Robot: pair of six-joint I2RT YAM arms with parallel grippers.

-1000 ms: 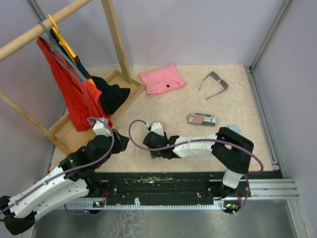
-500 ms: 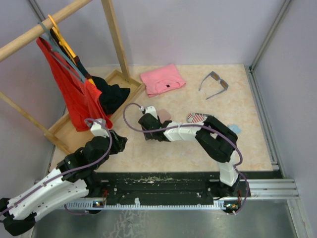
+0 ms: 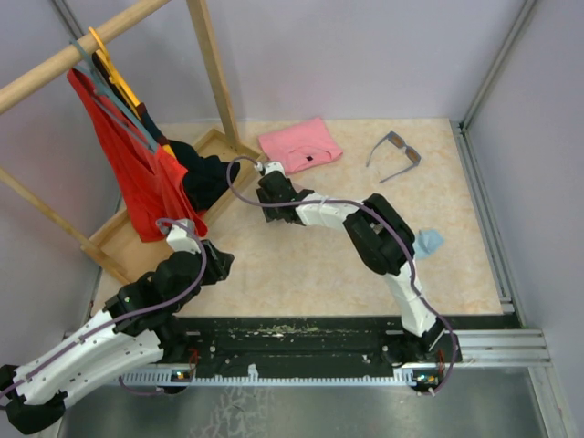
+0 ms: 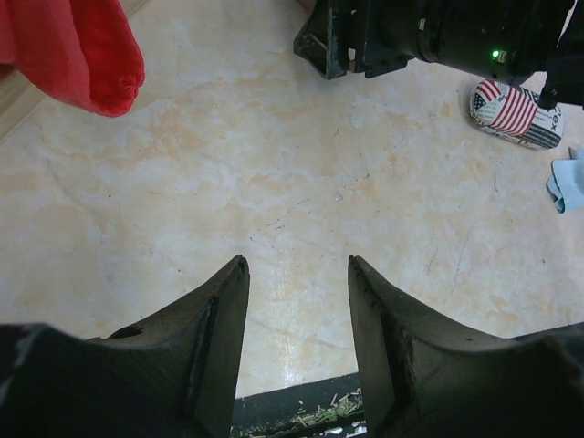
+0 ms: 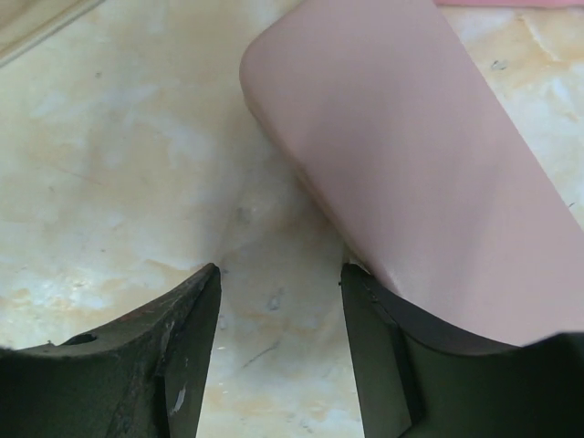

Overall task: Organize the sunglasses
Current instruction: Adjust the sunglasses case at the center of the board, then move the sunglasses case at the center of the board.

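Observation:
The grey-blue sunglasses (image 3: 394,155) lie open at the back right of the table, far from both grippers. The brown pair is out of view. My right gripper (image 3: 270,190) reaches far out to the left, close to the wooden tray. In the right wrist view it (image 5: 281,269) is open and low over the table, with a pink oblong case (image 5: 411,164) lying just beyond its right finger, not between the jaws. My left gripper (image 3: 219,260) is open and empty over bare table near the front left (image 4: 297,265).
A flag-patterned case (image 4: 516,114) lies under my right arm (image 4: 438,36). A light blue cloth (image 3: 427,242) lies at the right. A folded pink garment (image 3: 299,146) lies at the back. A wooden rack with red clothes (image 3: 137,173) stands on a tray (image 3: 114,239) at the left.
My right arm has swung from the front middle out to the back left, and now covers the flag case in the top view. The left arm has hardly moved.

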